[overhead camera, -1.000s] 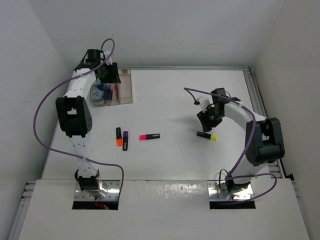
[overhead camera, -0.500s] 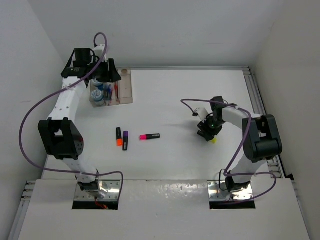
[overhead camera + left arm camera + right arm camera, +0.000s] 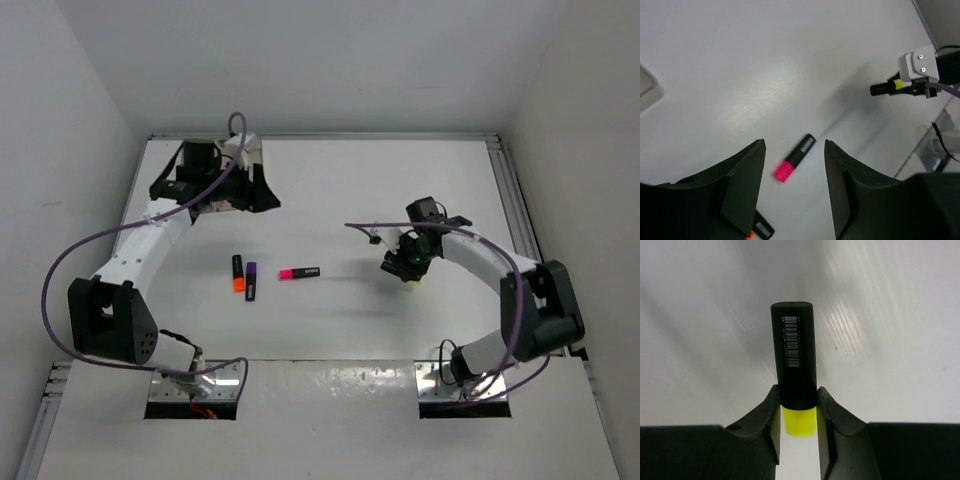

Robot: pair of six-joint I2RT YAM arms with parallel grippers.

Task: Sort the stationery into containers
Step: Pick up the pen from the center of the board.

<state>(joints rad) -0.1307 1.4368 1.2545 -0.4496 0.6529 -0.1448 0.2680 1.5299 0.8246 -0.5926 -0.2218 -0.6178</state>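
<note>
The yellow highlighter (image 3: 792, 360) sits in the right gripper (image 3: 797, 392). The jaws are clamped on the black barrel just above the yellow cap, and the butt end sticks out ahead of the fingers. In the top view it hangs right of the table's (image 3: 340, 190) centre, apparently just off the surface.

The right arm rises from its base, folds at an elbow near the table's right edge, and reaches its forearm back left towards the middle with the wrist tipped down.

Well to the left lie the pink highlighter (image 3: 299, 272), then the purple highlighter (image 3: 251, 280) and orange highlighter (image 3: 238, 273) side by side.

The left arm bends out to the left edge, then stretches away to the far left corner. There the left gripper (image 3: 252, 190) hangs over the tray (image 3: 256, 150), hiding most of it. Its wrist camera shows the fingers (image 3: 742, 185) spread apart with nothing between them.
</note>
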